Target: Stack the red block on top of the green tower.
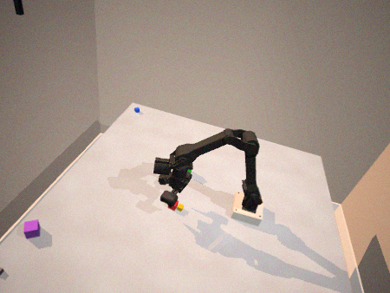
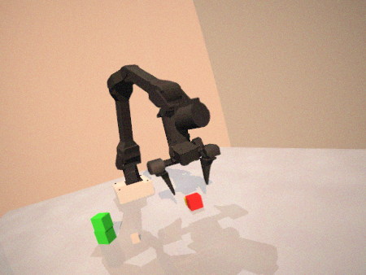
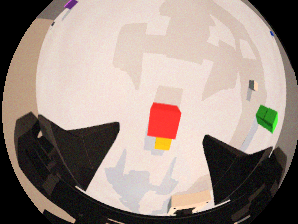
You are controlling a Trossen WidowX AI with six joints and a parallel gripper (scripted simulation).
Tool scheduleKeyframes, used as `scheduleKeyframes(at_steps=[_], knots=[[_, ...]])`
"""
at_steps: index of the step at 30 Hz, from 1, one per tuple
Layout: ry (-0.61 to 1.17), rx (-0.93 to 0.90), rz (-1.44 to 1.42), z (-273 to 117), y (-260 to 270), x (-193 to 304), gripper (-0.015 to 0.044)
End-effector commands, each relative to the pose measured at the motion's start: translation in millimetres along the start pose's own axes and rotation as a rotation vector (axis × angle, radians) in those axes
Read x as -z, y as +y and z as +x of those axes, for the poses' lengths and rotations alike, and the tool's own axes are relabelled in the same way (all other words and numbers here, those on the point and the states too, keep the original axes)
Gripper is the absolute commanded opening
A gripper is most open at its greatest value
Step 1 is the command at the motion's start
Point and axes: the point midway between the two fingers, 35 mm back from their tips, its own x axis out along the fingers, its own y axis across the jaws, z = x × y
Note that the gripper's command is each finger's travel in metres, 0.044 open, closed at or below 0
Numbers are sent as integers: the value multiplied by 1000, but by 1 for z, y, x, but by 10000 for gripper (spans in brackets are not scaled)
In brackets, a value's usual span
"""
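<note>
Reading the exterior view from left to right, we find the green two-cube tower [image 2: 103, 229] at lower left of the frame, standing upright on the pale grey table top [image 2: 293, 211]. Just right of it lies a small beige cube [image 2: 135, 238]. Further right, below centre, sits the small red cube [image 2: 193, 201], the piece to be stacked, well apart from the tower. A small yellow cube [image 3: 161, 143] touches its side, as the wrist view shows at centre frame.

We judge two risks. First, the yellow cube abuts the red one; a descent that straddles the wrong faces could catch both or push the red cube askew. Second, the tower is narrow and only two cubes high; a low or off-centre placement could topple it.

The black parallel-jaw gripper [image 2: 187, 180] hangs above the red cube, fingers pointing down at the table. The jaws stand wide apart and hold nothing. In the wrist view the red cube lies between the two dark fingers, slightly above their tips in the frame. The black arm rises from its cream base block [image 2: 133, 191] at left of centre, bends at the elbow at upper left, and slopes down to the wrist.
</note>
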Motion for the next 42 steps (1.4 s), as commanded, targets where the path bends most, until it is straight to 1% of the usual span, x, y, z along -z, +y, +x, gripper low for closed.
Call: scheduleKeyframes(at_steps=[1,26,42], knots=[[-5,2,-6,4,0,-1,440],[-5,2,-6,44,-1,-1,440],[-5,2,-6,45,-1,-1,440]])
